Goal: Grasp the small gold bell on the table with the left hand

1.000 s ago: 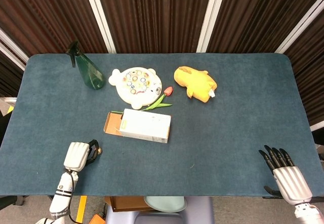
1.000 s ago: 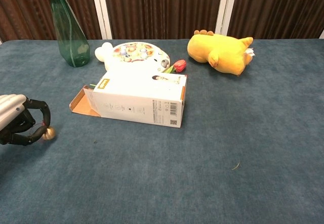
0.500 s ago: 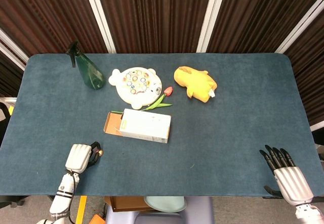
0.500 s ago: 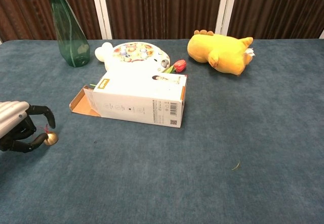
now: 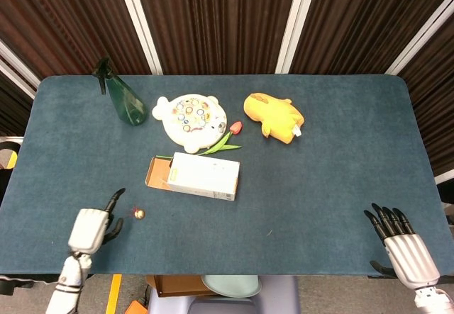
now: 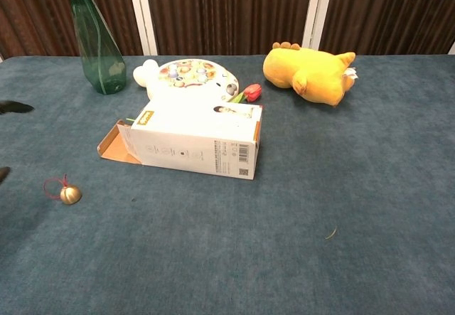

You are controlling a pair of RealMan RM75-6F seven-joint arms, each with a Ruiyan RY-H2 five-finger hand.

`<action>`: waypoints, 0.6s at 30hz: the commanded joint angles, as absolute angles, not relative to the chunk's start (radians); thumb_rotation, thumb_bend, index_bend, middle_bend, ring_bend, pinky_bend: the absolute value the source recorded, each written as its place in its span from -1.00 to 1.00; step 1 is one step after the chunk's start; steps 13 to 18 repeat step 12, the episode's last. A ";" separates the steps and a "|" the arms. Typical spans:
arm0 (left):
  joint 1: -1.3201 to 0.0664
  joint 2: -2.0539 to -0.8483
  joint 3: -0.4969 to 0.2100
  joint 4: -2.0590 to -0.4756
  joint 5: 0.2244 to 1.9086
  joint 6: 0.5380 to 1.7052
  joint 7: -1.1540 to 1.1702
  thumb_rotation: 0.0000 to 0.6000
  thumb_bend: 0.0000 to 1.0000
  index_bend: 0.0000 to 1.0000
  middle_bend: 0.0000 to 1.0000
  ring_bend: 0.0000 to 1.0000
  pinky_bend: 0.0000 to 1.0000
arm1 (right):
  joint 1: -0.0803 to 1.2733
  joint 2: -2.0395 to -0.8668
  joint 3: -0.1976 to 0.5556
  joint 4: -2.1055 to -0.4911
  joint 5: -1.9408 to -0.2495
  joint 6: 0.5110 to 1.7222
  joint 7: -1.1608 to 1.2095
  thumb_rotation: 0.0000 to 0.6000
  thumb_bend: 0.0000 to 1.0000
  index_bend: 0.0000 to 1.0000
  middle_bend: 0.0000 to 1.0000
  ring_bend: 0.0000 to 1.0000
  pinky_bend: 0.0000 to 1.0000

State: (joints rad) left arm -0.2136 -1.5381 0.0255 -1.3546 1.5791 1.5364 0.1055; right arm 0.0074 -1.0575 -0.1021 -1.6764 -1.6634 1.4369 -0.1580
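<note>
From my remote seat I see the small gold bell (image 5: 139,214) lying loose on the blue tabletop (image 5: 319,186), a thin red loop attached to it, near the front left edge. My left hand (image 5: 90,227) sits just beside the bell, apart from it, fingers spread and holding nothing. My right hand (image 5: 401,243) rests at the front right corner, fingers extended and empty. Behind the bell lies a white carton (image 5: 201,176) with an open brown flap. Farther back are a green spray bottle (image 5: 123,96), a round toy plate (image 5: 190,117), a red tulip (image 5: 228,136) and a yellow plush toy (image 5: 274,117).
</note>
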 commanded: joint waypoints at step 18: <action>0.059 -1.160 0.185 -1.505 1.719 1.878 -0.114 1.00 -0.15 -0.86 -1.00 -1.00 -0.94 | 0.004 -1.089 -0.082 -1.670 -1.636 1.440 -0.227 1.00 -0.52 -1.00 -1.00 -1.00 -1.00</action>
